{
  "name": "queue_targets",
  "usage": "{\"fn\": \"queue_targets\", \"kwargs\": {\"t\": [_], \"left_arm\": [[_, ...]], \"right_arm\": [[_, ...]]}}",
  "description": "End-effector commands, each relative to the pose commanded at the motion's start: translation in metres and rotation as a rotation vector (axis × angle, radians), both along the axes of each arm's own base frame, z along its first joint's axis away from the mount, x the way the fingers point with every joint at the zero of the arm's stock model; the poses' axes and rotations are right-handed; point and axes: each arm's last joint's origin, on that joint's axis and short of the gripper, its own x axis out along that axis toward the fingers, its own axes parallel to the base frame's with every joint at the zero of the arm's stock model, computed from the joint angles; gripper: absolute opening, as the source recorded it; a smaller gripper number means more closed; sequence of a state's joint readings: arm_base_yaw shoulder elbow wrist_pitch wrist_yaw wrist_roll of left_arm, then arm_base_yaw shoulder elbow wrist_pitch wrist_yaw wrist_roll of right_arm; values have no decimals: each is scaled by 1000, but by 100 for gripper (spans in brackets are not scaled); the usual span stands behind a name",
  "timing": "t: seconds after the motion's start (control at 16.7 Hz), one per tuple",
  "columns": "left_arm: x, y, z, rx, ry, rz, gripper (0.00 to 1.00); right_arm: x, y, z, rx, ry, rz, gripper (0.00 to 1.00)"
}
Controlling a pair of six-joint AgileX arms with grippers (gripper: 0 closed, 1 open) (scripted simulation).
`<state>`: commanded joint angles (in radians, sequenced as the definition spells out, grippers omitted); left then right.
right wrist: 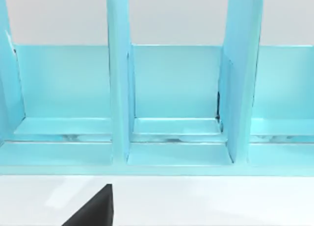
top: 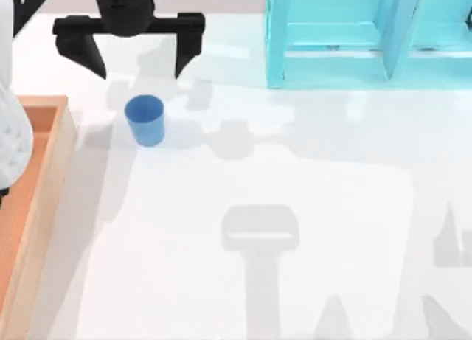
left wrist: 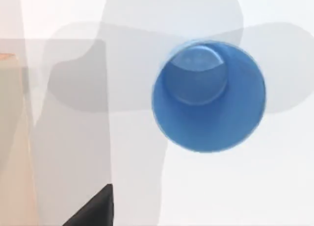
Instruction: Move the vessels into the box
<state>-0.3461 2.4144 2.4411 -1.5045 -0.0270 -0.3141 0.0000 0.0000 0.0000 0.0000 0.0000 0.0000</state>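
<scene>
Blue handleless cup (top: pixel 145 119) stands upright, open-mouthed, near the box (top: pixel 46 178).

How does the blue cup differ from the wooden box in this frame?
The cup is small, round and blue; the box is large, straight-walled and orange-brown with light rims. The cup stands whole near the table's middle-left, below the open left gripper; the box lies at the left edge, partly cut off. Both rest on the table, openings upward.

Left gripper (top: pixel 139 66): hanging at the top view's upper left, fingers (top: pixel 87 54) spread wide and pointing down.
</scene>
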Motion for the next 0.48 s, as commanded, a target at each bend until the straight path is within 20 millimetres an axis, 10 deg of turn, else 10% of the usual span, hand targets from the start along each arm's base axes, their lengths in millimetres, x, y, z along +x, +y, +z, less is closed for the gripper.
{"fn": "queue_targets", "kwargs": {"t": [0.48], "left_arm": [[3, -17, -11, -2, 1, 0, 100]], "right_arm": [[0, 0, 0, 0, 0, 0, 100]]}}
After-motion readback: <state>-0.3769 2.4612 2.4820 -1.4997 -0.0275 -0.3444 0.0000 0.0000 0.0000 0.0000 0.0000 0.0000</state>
